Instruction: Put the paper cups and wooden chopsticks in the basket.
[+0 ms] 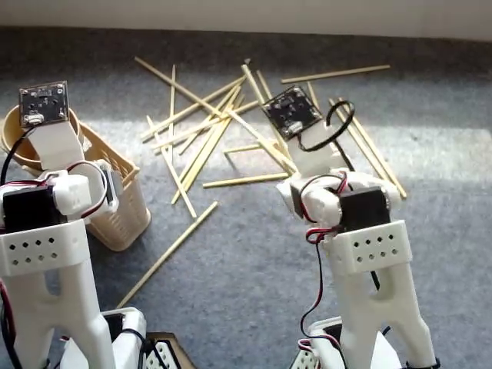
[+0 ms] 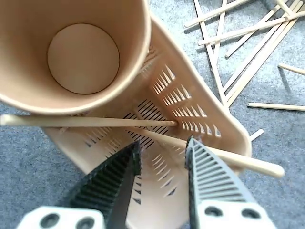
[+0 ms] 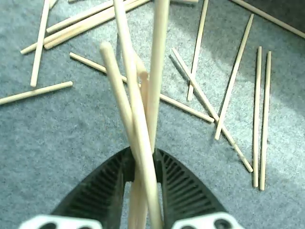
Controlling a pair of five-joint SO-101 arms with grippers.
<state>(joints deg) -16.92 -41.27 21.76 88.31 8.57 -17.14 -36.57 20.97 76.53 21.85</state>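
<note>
Gripping several chopsticks, right hand is holding them clamped; left hand is hovering open and empty over basket.

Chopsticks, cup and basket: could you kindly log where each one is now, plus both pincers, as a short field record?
basket: beside the left arm, on the grey surface
paper cup: mouth up, at the basket's end
chopsticks at basket: two, lying across it
left pincer: open, above the basket
right pincer: shut on a chopstick bundle
loose chopsticks: scattered on the surface
</note>
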